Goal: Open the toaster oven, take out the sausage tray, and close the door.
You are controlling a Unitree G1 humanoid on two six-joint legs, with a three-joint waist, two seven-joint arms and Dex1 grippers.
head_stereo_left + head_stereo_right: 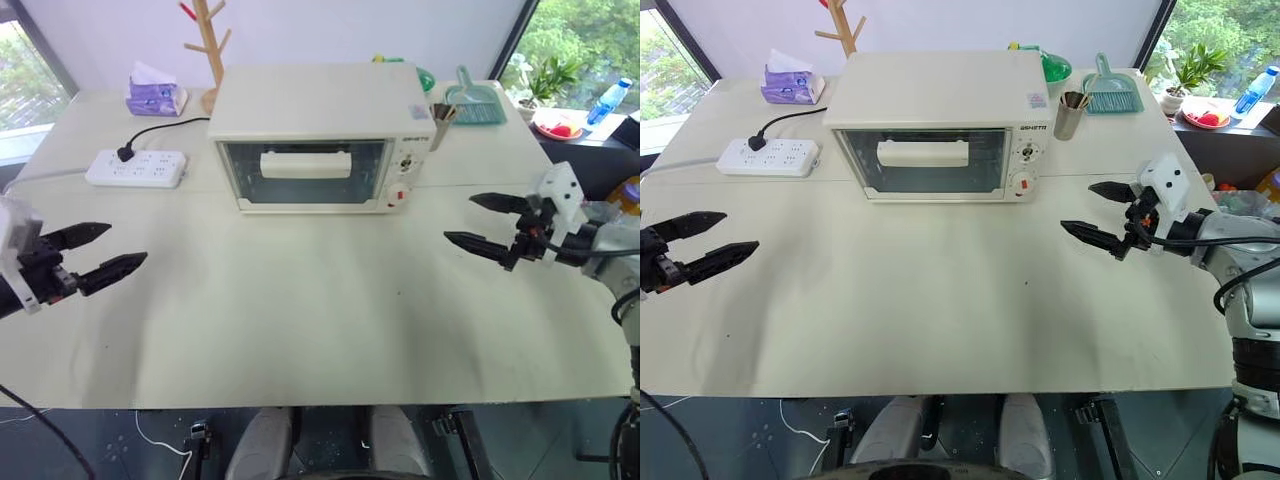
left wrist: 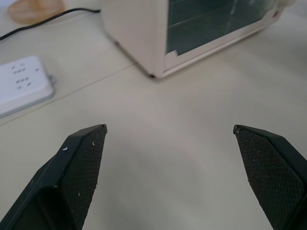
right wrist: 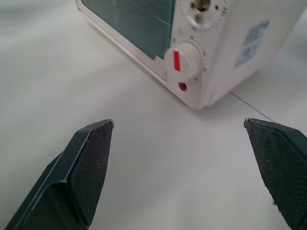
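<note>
The left tool [image 1: 98, 250] hovers over the tabletop [image 1: 300, 320] at its left edge, fingers spread wide with nothing between them. The right tool [image 1: 487, 222] hovers at the right side, likewise spread wide and empty. Between and beyond them, well apart from both, stands the toaster oven [image 1: 325, 120] with the door [image 1: 303, 173] closed and its bar handle across the glass. Left of the oven lie a power strip [image 1: 136, 167] and a tissue pack [image 1: 155, 93]; to its right stand a metal cup [image 1: 442, 125] and a green dustpan [image 1: 474, 103].
</note>
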